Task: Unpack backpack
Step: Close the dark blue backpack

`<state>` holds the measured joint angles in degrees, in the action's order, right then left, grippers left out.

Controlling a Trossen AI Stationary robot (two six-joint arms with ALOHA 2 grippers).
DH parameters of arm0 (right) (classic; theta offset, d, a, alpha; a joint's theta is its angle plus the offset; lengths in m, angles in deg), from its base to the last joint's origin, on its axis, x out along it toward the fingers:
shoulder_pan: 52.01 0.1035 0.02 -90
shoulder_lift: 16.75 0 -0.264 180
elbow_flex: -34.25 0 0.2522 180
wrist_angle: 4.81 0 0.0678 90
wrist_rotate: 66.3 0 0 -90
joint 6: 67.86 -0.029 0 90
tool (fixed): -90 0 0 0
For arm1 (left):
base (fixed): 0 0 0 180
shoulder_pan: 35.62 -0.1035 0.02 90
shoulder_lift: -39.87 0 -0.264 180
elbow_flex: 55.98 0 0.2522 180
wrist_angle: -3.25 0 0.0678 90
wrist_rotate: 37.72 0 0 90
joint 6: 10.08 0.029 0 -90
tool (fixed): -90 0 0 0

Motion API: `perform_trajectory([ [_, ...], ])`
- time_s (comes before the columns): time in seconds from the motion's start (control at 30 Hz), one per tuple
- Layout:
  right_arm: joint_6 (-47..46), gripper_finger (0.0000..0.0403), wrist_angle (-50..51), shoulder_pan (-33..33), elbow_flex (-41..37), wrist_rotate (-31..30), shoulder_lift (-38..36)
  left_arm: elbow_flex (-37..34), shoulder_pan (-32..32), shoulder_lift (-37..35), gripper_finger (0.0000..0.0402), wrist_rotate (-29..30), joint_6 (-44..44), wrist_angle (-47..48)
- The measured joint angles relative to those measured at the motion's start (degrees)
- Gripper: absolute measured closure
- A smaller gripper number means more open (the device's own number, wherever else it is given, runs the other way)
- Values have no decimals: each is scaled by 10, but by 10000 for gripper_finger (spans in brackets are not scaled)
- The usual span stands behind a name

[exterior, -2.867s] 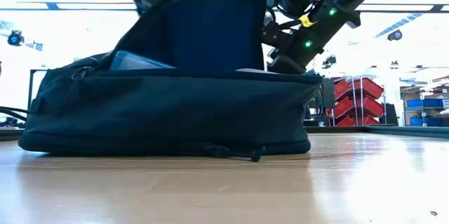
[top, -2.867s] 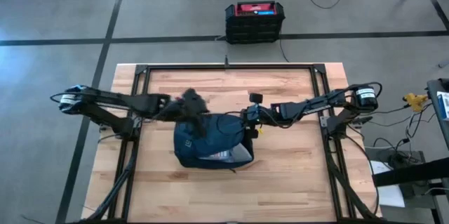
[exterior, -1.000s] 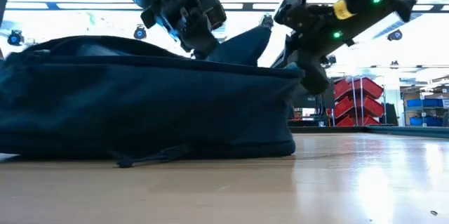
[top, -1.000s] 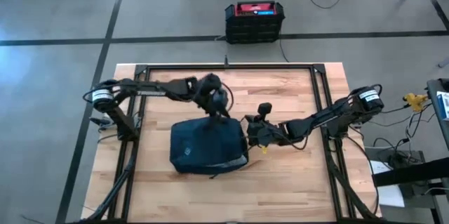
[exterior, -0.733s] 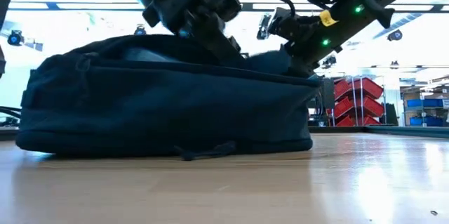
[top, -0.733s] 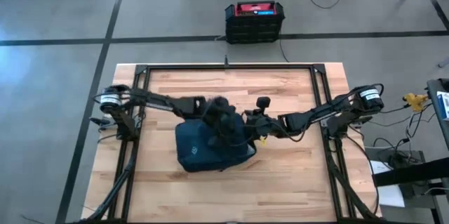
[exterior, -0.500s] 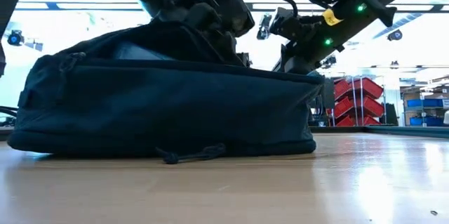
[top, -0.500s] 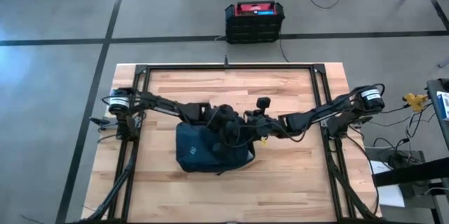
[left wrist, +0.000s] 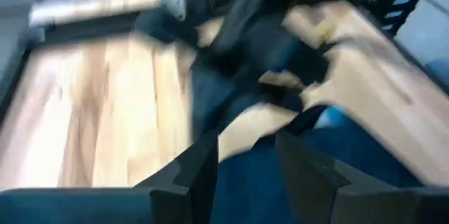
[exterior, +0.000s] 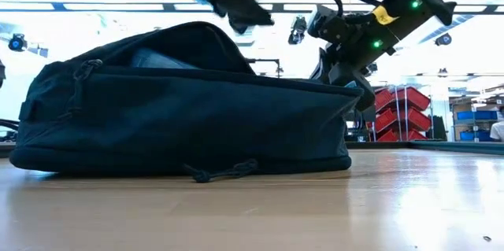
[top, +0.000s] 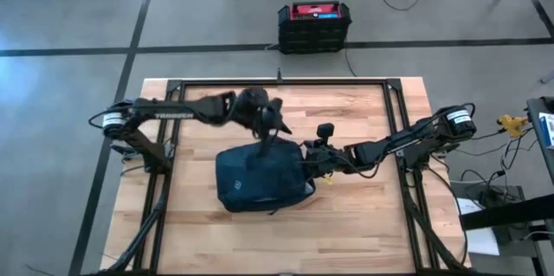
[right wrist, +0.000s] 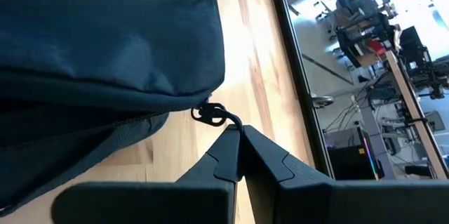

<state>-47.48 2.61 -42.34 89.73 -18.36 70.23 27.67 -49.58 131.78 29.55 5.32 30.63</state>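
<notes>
The dark navy backpack point(top: 260, 179) lies flat on its back on the wooden table; its top bulges up, and something light blue point(exterior: 157, 57) shows in the gap. My left gripper point(top: 275, 129) hangs open above the backpack's far edge, clear of the fabric point(exterior: 236, 3), with only table and blue cloth seen between its fingers point(left wrist: 245, 161). My right gripper point(top: 309, 158) is at the backpack's right side, shut on the zipper pull point(right wrist: 210, 115). My right gripper pinches the zipper pull's thin dark tab point(right wrist: 229, 123) between its two fingertips, just behind the pull's ring at the backpack's right seam. The fingers come nearly level from the table's right side. The backpack stays resting on the table.
A black crate with a red top point(top: 314, 25) stands on the floor beyond the table's far edge. A black metal frame point(top: 281, 83) runs round the tabletop. Bare wood point(top: 286, 241) lies on the near side of the backpack, where a loose cord point(exterior: 224, 171) trails.
My left gripper dipped down onto the backpack's top by the opening, then rose again and drew back toward the far edge; it now hangs clear above the bag. The backpack's top has bulged up a little. My right gripper has stayed at the right side.
</notes>
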Motion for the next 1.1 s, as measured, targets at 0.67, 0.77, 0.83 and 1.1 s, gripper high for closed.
perform_trajectory([
  [0.67,-17,403,1,0,0,34,1,89,-70,240,147,-185,-7,-1],
  [0.77,-10,403,1,0,0,35,1,97,-72,255,149,-184,-22,0],
  [0.83,-1,403,1,0,0,34,1,101,-72,264,158,-182,-25,14],
  [1.1,22,403,2,0,-1,0,-20,102,-74,253,248,-178,-25,50],
])
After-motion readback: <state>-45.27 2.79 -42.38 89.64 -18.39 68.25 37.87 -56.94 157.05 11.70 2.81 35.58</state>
